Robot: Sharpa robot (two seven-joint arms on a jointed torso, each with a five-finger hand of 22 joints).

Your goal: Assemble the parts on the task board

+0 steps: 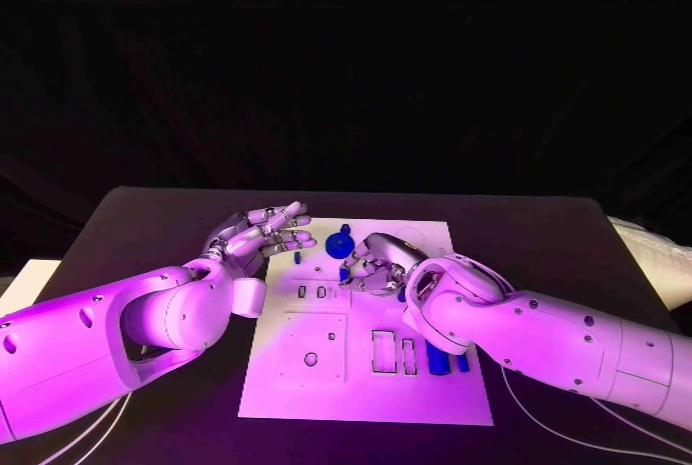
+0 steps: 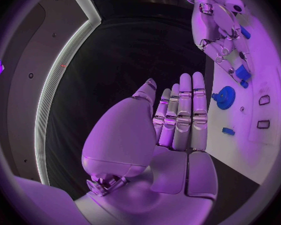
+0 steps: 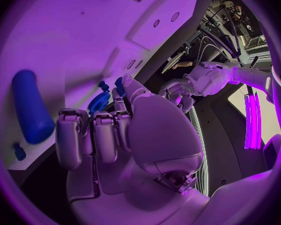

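- Centrally on the black desk (image 1: 159, 210) lay the white task board (image 1: 310, 385).
- Left hand (image 1: 267, 235) hovered over the board's far left edge, fingers (image 2: 185, 110) straight, slightly apart, holding nothing.
- Right hand (image 1: 382, 265) hovered over the board's far middle, fingers (image 3: 93, 135) curled; whether they held a part I could not tell.
- Blue gear (image 1: 339, 247) lay between the hands; a long blue part (image 1: 437, 357) stood at the board's near right.
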